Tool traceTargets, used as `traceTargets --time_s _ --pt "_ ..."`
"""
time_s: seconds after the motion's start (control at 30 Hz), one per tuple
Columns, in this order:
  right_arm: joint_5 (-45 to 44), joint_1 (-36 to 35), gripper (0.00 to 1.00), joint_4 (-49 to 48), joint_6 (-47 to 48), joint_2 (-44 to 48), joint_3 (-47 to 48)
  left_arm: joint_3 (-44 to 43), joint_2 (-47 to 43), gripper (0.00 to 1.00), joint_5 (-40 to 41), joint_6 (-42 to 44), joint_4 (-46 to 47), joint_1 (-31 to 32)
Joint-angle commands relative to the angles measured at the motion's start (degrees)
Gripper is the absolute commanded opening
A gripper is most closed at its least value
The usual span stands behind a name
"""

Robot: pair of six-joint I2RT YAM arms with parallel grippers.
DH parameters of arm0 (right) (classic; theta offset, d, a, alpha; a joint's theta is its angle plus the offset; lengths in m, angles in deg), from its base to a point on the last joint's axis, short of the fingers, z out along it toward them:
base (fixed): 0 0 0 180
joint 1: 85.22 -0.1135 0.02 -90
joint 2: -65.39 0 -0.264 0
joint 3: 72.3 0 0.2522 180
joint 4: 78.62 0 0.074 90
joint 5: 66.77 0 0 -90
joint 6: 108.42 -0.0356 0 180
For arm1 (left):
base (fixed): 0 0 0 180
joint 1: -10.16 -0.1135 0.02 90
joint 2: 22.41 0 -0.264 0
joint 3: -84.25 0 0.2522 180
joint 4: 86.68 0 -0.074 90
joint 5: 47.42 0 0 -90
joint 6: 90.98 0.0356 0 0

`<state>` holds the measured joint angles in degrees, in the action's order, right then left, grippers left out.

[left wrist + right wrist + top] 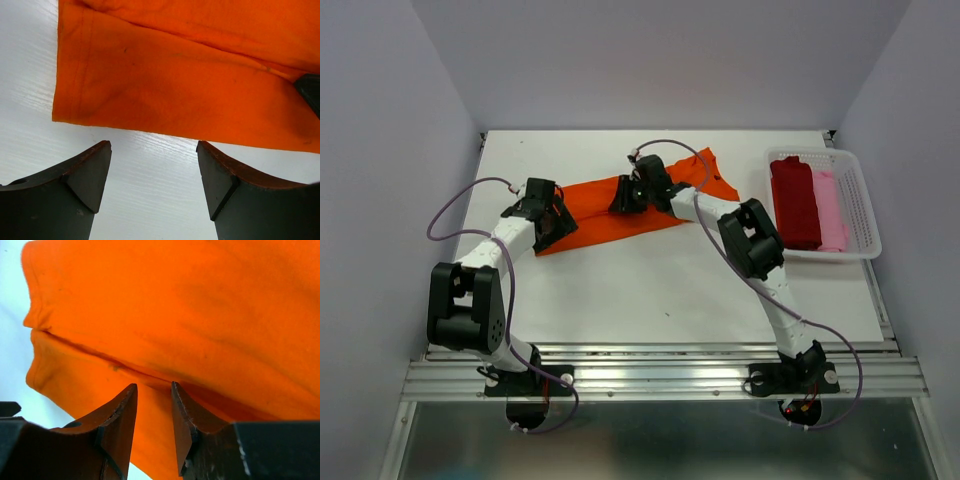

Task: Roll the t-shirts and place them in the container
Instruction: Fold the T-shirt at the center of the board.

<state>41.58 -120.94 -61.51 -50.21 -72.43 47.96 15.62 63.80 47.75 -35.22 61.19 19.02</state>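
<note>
A bright orange t-shirt (pixel 605 212) lies folded into a long band across the middle of the white table (pixel 650 290). My left gripper (pixel 560 222) is at the band's left end. In the left wrist view it (pixel 152 145) stands wide open over bare table, just short of the shirt's hemmed edge (pixel 190 85). My right gripper (pixel 628 196) is low over the middle of the band. In the right wrist view its jaws (pixel 152 386) are a narrow gap apart, tips at a fold line in the orange cloth (pixel 175 305), with nothing bunched between them.
A white mesh basket (pixel 861 190) stands at the right edge of the table, holding a dark red rolled shirt (pixel 795 200) and a pale pink one (pixel 830 210). Grey walls enclose the table on three sides.
</note>
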Motion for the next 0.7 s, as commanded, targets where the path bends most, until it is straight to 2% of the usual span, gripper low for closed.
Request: traceTargets --time_s 0.0,0.2,0.3,0.43,0.53,0.57,0.67 --pt "-0.86 -0.57 0.39 1.48 -0.11 -1.13 5.82 -1.55 0.35 0.8 0.45 1.28 0.79 -0.42" --pt "-1.73 -0.57 0.4 3.32 0.94 -0.26 9.25 -4.8 3.87 0.8 1.24 1.81 1.49 -1.04" --pt "-2.79 -0.57 0.43 3.15 2.26 4.39 6.89 -6.82 4.58 0.8 1.51 1.89 1.41 -1.48" --pt "-7.35 0.12 0.44 2.8 3.75 13.24 -0.39 -11.29 6.77 0.8 3.44 2.33 0.36 -2.18" --pt "-10.08 3.63 0.44 1.05 2.26 22.11 -12.51 -17.43 11.16 0.8 5.11 3.12 -1.75 -2.45" --pt "-12.0 5.56 0.44 -0.53 1.74 24.33 -19.68 -19.29 13.95 0.8 5.55 3.47 -2.19 -2.45" --pt "-14.22 9.86 0.44 -0.54 1.12 30.58 -27.81 -26.41 20.01 0.8 6.61 4.27 -3.42 -2.45"
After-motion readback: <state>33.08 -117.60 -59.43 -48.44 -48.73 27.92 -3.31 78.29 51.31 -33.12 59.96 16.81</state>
